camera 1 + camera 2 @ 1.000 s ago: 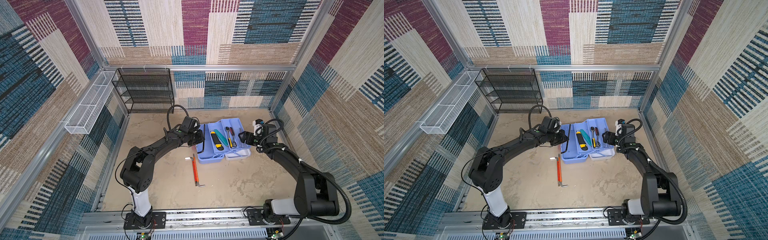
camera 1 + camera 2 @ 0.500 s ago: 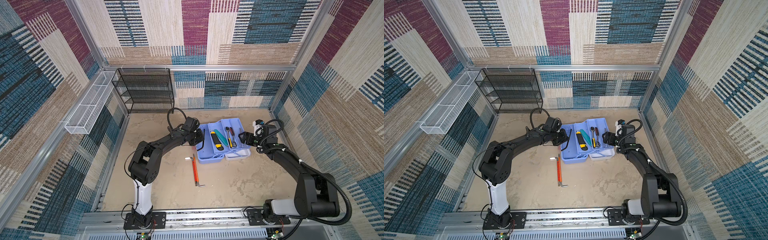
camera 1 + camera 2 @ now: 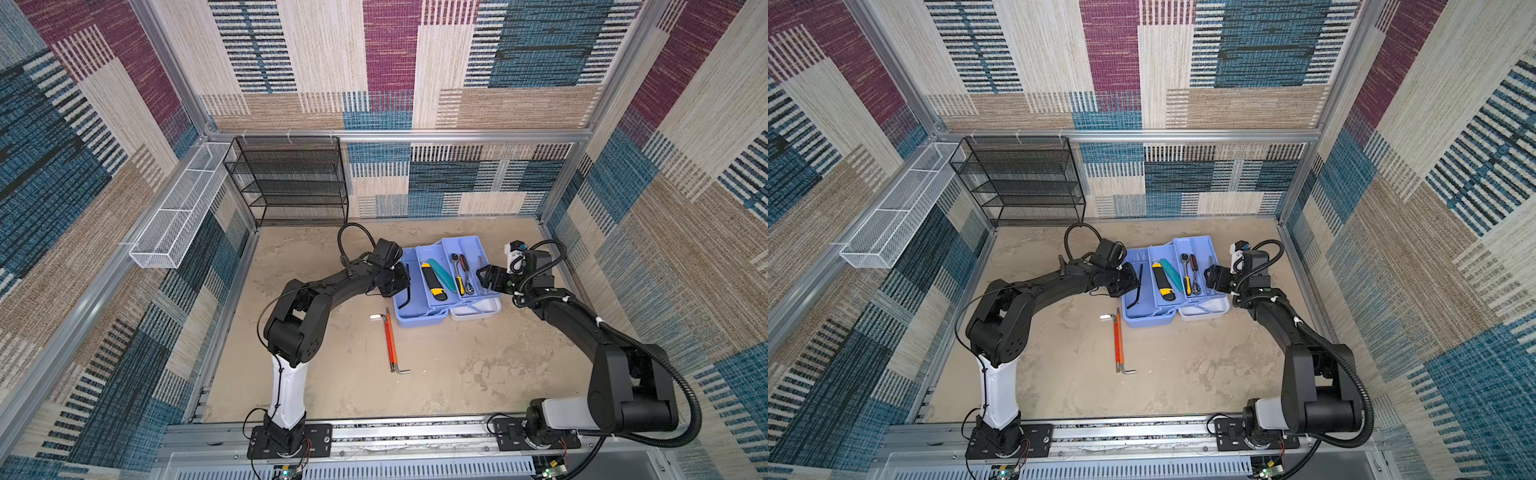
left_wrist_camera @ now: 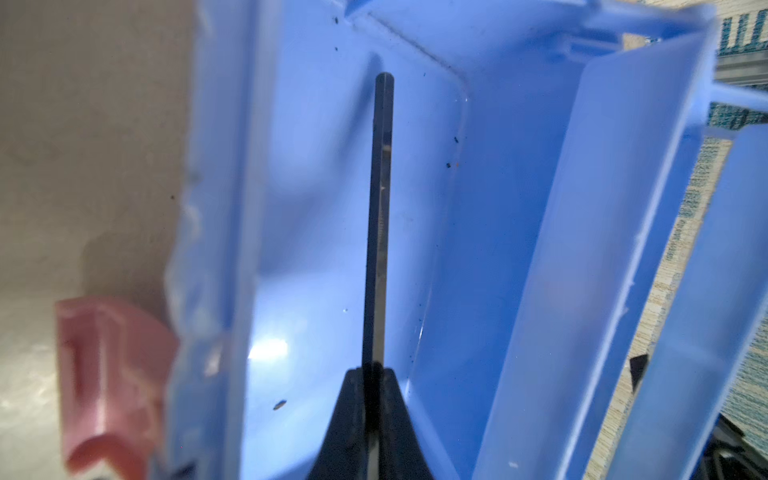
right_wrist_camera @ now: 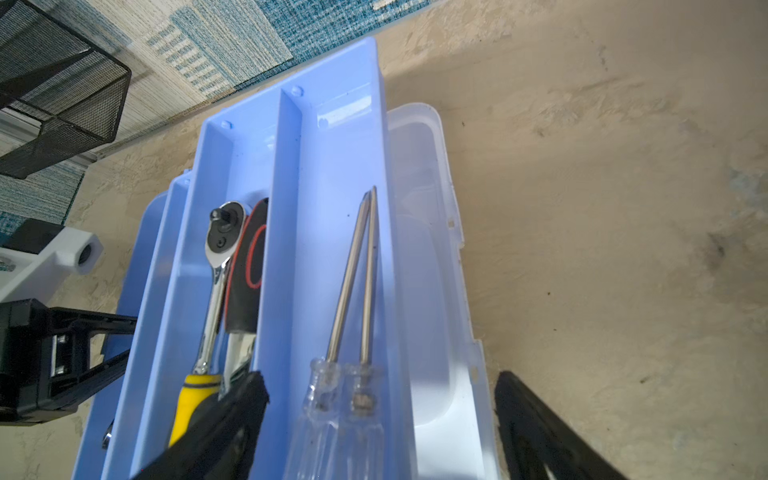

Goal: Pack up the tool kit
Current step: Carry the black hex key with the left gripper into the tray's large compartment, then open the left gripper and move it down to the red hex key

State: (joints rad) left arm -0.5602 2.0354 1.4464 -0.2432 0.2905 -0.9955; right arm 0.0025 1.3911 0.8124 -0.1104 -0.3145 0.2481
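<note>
Risen and drawn in toward the middle since a second ago: left arm [image 3: 299,316], elbow now high above its base; left claw lower; right claw and the right arm where they were. Far left, on the side wall: white wire basket [image 3: 166,232]; beside it, against the back wall, black wire rack [image 3: 291,183]. Left claw [image 3: 404,283] clamped shut on a black hex key [image 3: 409,296], over the left side of the tool kit [image 3: 419,322]. From the left wrist: claw [image 4: 374,370] pinching the key [image 4: 380,199] by its long shaft, shaft stretched over the bare blue bottom of the kit [image 4: 316,249], pink latch [image 4: 112,374] outside the wall; touching the bottom or not, cannot tell. On the table [image 3: 457,374], just in front of the kit's left corner and apart from it: two orange hex keys [image 3: 390,340] side by side. Tool kit open toward the back of the table, right of the middle, between both claws, trays folded out. In the trays, left to right: yellow-and-black knife [image 3: 433,284], ratchet [image 5: 216,266], two screwdrivers [image 5: 353,270]. White lid [image 3: 478,311] lying flat on the right. Right claw [image 3: 484,277] gaping wide, gripping nothing, one finger over the ratchet tray, the other beyond the lid, over the table
</note>
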